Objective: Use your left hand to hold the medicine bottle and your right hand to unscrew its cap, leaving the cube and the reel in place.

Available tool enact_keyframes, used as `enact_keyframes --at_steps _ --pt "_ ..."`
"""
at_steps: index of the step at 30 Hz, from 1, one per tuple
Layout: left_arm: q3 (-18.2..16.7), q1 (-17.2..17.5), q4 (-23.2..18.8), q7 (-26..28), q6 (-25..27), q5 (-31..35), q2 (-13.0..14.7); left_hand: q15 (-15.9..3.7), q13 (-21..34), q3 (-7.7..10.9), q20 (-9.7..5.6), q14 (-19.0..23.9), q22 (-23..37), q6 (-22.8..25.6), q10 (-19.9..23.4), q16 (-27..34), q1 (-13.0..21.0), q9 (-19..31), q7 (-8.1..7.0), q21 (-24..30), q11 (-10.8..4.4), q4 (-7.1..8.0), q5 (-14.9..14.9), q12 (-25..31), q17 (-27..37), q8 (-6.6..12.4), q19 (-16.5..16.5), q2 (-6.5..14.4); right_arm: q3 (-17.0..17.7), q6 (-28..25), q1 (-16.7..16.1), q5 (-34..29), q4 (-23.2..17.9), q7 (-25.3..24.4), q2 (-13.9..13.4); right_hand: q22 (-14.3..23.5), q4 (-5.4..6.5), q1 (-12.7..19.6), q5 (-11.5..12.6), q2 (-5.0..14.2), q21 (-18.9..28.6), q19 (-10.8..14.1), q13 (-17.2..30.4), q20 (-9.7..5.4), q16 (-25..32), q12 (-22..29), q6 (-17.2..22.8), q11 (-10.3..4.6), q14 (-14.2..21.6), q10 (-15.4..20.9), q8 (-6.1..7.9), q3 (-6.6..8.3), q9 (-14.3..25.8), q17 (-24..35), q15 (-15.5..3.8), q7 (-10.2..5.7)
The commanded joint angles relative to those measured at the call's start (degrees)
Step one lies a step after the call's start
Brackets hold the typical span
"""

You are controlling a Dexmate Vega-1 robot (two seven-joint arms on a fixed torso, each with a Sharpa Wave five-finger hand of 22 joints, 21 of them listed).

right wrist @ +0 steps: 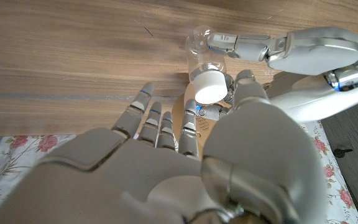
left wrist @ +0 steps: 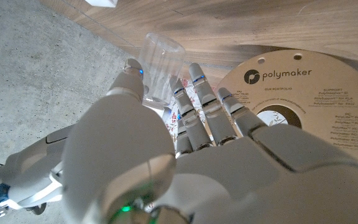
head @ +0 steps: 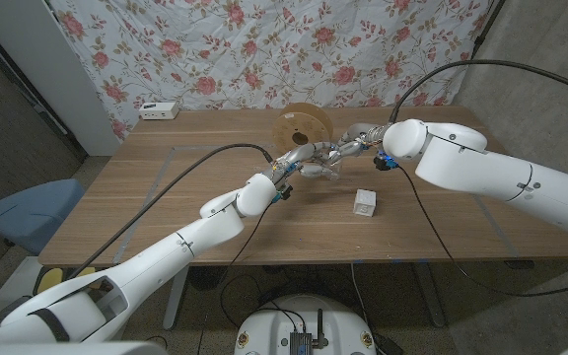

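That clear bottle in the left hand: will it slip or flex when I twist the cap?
The bottle looks like smooth clear plastic, so it may turn in the left hand under torque. It appears empty, so probably light. Walls look thin and may flex if squeezed. The white cap is small and smooth, so the right hand may slip.

Reel [head: 302,129] stands upright just behind both hands, blocks far side. Cube [head: 365,203] sits front-right of reel, apart from it; bare wooden table [head: 166,197] between. Wide open tabletop left of reel.
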Motion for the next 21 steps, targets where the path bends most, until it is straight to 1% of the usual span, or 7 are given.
enact_keyframes --at_steps 1,6,9,12,15,19,21 --pt "0.06 0.21 -0.12 0.16 -0.03 0.16 -0.05 -6.01 0.3 0.41 -5.39 0.69 0.14 0.39 0.69 -0.15 -0.04 0.3 -0.1 0.03 -0.26 0.1 0.35 0.32 0.01 -0.13 -0.21 0.23 -2.1 -4.36 1.8 -0.04 -0.92 -2.12 0.6 0.17 0.38 -1.12 0.16 -0.13 0.28 0.23 0.28 1.02 -0.02 0.44 1.1 0.86 0.17 0.0 0.58 -0.77 0.28 0.2 0.68 0.09" --pt "0.03 0.22 -0.08 0.07 -0.22 0.06 0.01 -5.98 0.3 0.46 -5.38 0.72 0.14 0.43 0.67 -0.14 -0.14 0.3 -0.15 0.03 -0.25 0.15 0.34 0.31 0.02 -0.12 -0.19 0.21 -4.71 -6.98 4.16 0.0 -0.99 -2.53 1.2 0.18 1.03 -2.93 0.33 -0.4 0.32 0.24 0.27 1.35 0.09 0.59 2.59 1.18 0.3 0.41 1.16 -1.55 0.46 0.22 1.1 0.34" --pt "0.02 0.21 -0.01 0.0 -0.33 -0.03 0.01 -6.01 0.3 0.51 -5.36 0.74 0.14 0.42 0.6 -0.14 -0.14 0.3 -0.11 0.02 -0.28 0.14 0.34 0.28 0.02 -0.13 -0.22 0.23 -6.38 -6.88 5.64 0.16 -1.07 -2.25 0.82 0.18 1.36 -3.83 0.39 -0.57 0.34 0.28 0.26 1.48 0.08 0.63 2.87 1.34 0.25 0.57 1.28 -1.96 0.54 0.23 1.45 0.49" --pt "0.02 0.17 0.05 0.01 -0.3 -0.02 -0.03 -5.99 0.3 0.53 -5.36 0.75 0.14 0.44 0.63 -0.13 -0.19 0.3 -0.12 0.03 -0.27 0.16 0.34 0.29 0.02 -0.12 -0.19 0.21 -5.94 -4.91 4.93 0.46 -1.22 -3.08 0.08 0.19 2.12 -5.56 0.43 -0.47 0.27 0.03 0.26 2.03 0.05 0.57 2.33 1.61 -0.01 0.46 1.03 -2.54 0.67 0.3 2.1 1.11" --pt "0.0 0.15 0.11 0.04 -0.26 -0.06 -0.09 -5.96 0.3 0.54 -5.36 0.72 0.14 0.36 0.63 -0.15 -0.27 0.3 -0.19 0.02 -0.19 0.17 0.32 0.28 0.01 -0.16 -0.2 0.13 -6.46 -4.93 5.15 0.11 -1.33 -3.37 -0.02 0.19 2.54 -6.45 0.4 -0.23 0.27 0.0 0.25 2.37 0.05 0.56 2.07 1.79 -0.11 0.45 0.9 -2.76 0.74 0.35 2.57 1.27" --pt "-0.02 0.03 0.4 -0.04 -0.76 -0.2 -0.06 -5.95 0.3 0.57 -5.38 0.72 0.14 0.38 0.63 -0.15 -0.34 0.3 -0.19 0.02 -0.22 0.2 0.32 0.28 0.02 -0.15 -0.2 0.11 -7.15 -5.2 5.62 -0.2 -1.35 -3.37 -0.06 0.18 2.7 -7.11 0.3 -0.12 0.32 0.11 0.25 2.67 0.06 0.57 1.28 2.15 -0.1 0.48 0.54 -2.93 0.81 0.32 2.7 2.23" --pt "-0.04 0.04 0.33 -0.07 -0.5 -0.2 -0.11 -5.86 0.3 0.57 -5.4 0.77 0.14 0.38 0.58 -0.13 -0.46 0.3 -0.15 0.02 -0.23 0.26 0.31 0.26 0.02 -0.15 -0.21 0.11 -6.79 -4.09 5.21 -0.05 -1.24 -3.43 -0.35 0.17 2.57 -7.07 0.28 -0.02 0.42 0.37 0.24 2.84 0.08 0.56 1.29 2.44 0.0 0.48 0.52 -2.86 0.83 0.25 2.98 2.44"
